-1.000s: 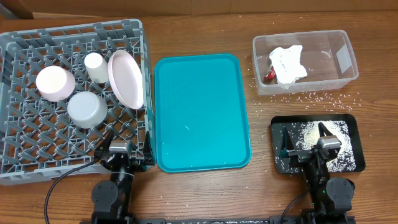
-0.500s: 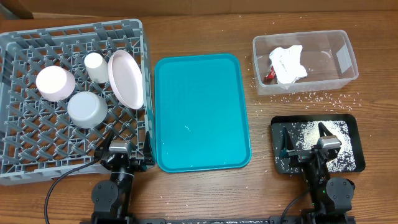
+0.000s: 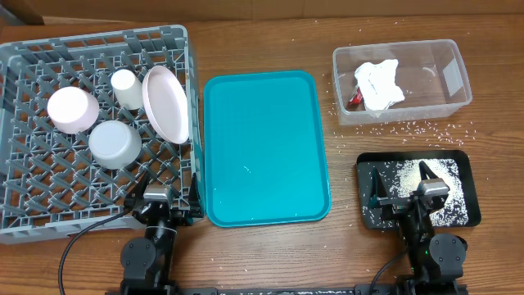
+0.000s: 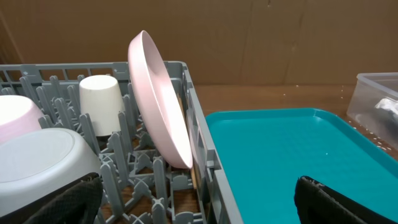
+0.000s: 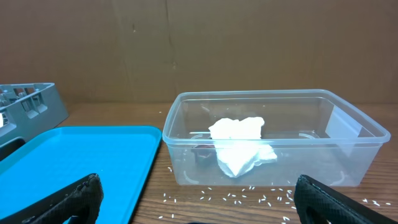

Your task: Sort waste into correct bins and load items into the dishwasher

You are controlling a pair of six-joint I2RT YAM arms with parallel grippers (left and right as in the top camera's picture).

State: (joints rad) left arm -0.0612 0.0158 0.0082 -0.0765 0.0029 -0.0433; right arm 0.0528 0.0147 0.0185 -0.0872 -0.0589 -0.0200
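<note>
I see left fingers [image 4: 339,202], right fingers [image 5: 68,202] apart, empty; plate [image 3: 166,104] on edge in rack [image 3: 98,37] (upper left); napkin [image 3: 381,82] in tub [image 3: 458,75].

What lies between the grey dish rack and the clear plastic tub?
The teal serving tray, with a few rice grains scattered beside the clear tub; the overhead view shows this.

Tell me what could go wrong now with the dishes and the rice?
1. The plate stands on its edge, leaning in the dish rack. A bump might topple it toward the small cup.
2. Loose rice grains lie on the table beside the clear tub. A passing arm could scatter them further.
3. The black tray is shallow, so its rice could spill if knocked.
</note>
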